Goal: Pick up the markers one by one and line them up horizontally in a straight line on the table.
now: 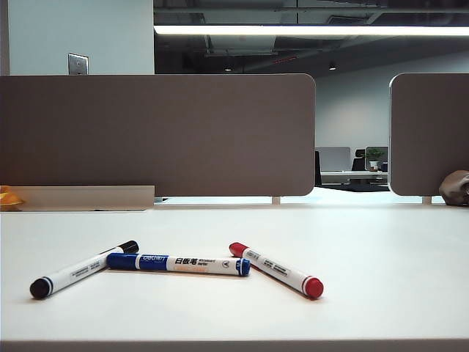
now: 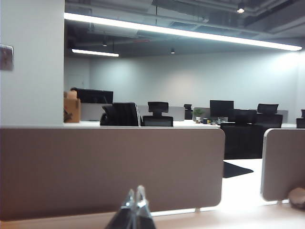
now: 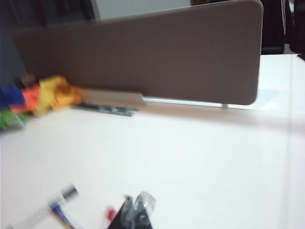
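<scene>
Three markers lie near the front of the white table [image 1: 381, 242]. The black-capped marker [image 1: 82, 270] slants at the left, and its far end touches the blue marker [image 1: 177, 263]. The blue marker lies almost level in the middle. At the right the red marker [image 1: 275, 269] slants, one end close to the blue cap. Neither arm shows in the exterior view. My left gripper [image 2: 135, 193] is shut and empty, pointing at the divider panels with no marker in its view. My right gripper [image 3: 137, 201] is shut and empty above the table, with the black marker's end [image 3: 66, 193], a blue end [image 3: 60, 212] and a red end [image 3: 110, 213] blurred beside it.
Grey-brown divider panels [image 1: 157, 136] line the back edge, with a gap at the right before a second panel [image 1: 429, 132]. A low beige strip [image 1: 84, 196] and a yellow object [image 1: 9, 198] sit at the back left. A grey lump [image 1: 456, 188] rests at the back right.
</scene>
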Robot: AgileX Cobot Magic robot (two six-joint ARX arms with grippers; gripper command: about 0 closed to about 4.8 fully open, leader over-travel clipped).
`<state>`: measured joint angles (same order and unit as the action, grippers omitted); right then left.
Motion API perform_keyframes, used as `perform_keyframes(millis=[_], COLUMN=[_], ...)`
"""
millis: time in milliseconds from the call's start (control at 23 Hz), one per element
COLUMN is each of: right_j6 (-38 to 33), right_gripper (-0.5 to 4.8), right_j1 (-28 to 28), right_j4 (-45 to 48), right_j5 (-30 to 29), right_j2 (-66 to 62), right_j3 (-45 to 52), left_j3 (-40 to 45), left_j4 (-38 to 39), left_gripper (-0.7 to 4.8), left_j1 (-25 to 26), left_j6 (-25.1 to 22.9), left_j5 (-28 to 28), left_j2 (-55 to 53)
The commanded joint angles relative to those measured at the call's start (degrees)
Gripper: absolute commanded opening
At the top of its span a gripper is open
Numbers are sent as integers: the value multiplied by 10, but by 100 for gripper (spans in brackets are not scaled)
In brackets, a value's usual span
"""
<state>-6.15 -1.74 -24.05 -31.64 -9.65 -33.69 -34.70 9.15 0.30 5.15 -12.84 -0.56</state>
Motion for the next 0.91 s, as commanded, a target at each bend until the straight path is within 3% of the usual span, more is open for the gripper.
perform_keyframes(millis=[44, 131, 305, 392, 523, 610, 740, 784, 827, 871, 915], right_j6=[163, 213, 244, 244, 291, 294, 294, 293, 293, 293, 293], right_gripper=[-2, -2, -2, -1, 0, 0, 2, 35, 61, 64, 64], right_j1=[0, 5, 105, 145, 235, 277, 316, 330, 338, 347, 349], right_j4=[-103, -139, -157, -183, -240, -232, -224, -226, -228, -232, -236], right_j5=[13, 8, 11, 17, 83, 113, 130, 136, 137, 142, 142], right_j2=[-119, -268, -490, -556, -693, -750, -812, -838, -852, -871, -878], right_j3=[-95, -193, -329, -371, -445, -459, -463, -462, -462, -462, -462], left_j3=[-78, -122, -211, -249, -330, -337, -337, -337, -337, -337, -337], left_j4=[153, 212, 226, 246, 333, 337, 356, 368, 377, 391, 396], left_gripper=[-5, -5, -5, -5, -4, -1, -1, 0, 12, 57, 69], left_j1=[1, 1, 0, -1, -27, -61, -109, -127, -133, -145, -152], left_j6=[-83, -108, -139, -144, -212, -249, -275, -289, -297, -302, -302], left_j5=[1, -17, -146, -154, -138, -73, -50, -37, -24, -11, -8], left_j2=[-70, -192, -458, -530, -657, -697, -734, -755, -767, -783, -791])
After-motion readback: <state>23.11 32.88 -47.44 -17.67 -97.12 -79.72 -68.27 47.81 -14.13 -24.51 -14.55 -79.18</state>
